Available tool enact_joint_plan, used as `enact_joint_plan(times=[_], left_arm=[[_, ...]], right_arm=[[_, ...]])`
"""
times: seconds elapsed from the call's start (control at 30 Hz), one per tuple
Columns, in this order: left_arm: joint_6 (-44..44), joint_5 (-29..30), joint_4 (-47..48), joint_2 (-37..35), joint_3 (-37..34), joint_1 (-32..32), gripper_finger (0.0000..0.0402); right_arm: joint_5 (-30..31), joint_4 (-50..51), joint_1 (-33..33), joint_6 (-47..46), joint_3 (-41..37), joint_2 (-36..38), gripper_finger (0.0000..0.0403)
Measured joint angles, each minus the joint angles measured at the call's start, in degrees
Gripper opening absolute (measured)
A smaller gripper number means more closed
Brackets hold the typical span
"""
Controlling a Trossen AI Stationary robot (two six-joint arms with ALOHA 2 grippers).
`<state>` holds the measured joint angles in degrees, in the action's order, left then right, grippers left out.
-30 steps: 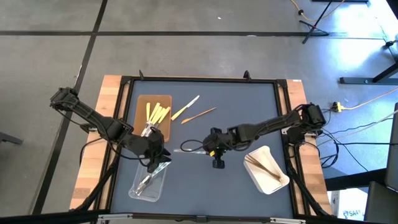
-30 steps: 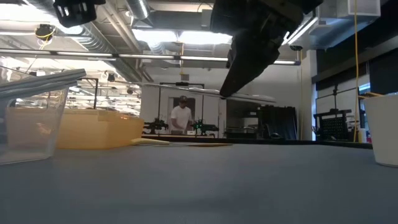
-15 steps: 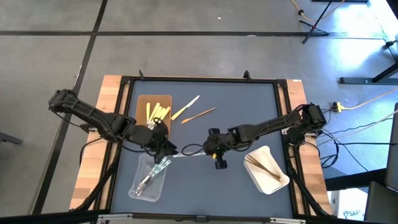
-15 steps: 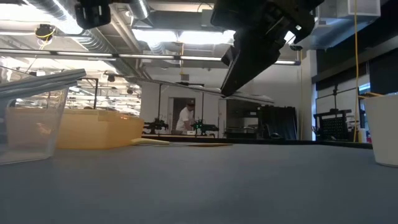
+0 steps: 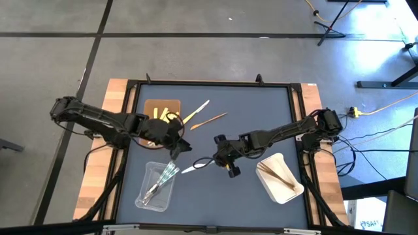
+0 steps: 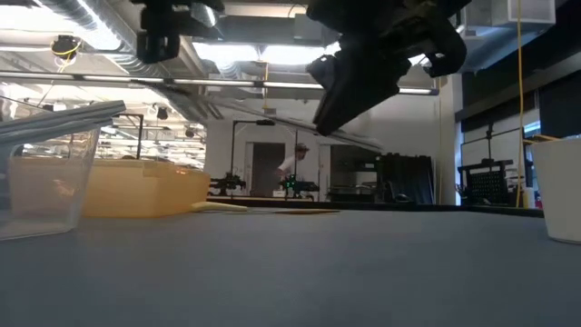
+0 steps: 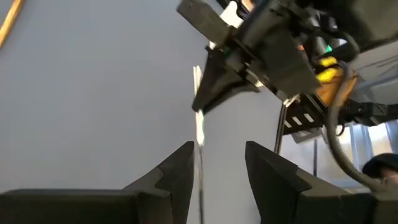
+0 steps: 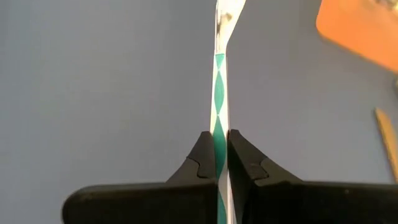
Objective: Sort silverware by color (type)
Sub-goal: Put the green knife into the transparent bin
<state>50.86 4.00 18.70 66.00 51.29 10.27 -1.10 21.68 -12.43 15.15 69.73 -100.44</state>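
Covering the framed table (image 5: 261,111): dark blue mat; beyond, bright workshop, one person (image 6: 292,168). Three trays: brown (image 5: 150,108), clear (image 5: 147,196), white (image 5: 284,186). Two loose utensils: yellow (image 5: 194,113), wooden (image 5: 209,121). Right gripper (image 5: 210,158) clenched on clear utensil (image 5: 196,166) mid-table; left gripper (image 5: 177,150) parted, empty, beside it.

Two dark jointed arms, black cables

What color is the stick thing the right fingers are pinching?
The clear utensil has a green diamond pattern, seen best in the right wrist view.
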Motion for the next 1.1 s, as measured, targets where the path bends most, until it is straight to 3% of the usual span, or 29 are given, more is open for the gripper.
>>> enact_joint_plan(times=[0.53,1.1], left_arm=[[0.0,-15.0,-9.1,12.2,0.0,-8.5,0.0137],[0.2,-18.3,-21.0,23.3,0.0,-7.0,0.0137]], right_arm=[[0.0,-2.3,0.0,17.5,0.0,0.0,0.0001],[1.0,-2.3,0.0,21.3,0.0,0.0,0.0002]])
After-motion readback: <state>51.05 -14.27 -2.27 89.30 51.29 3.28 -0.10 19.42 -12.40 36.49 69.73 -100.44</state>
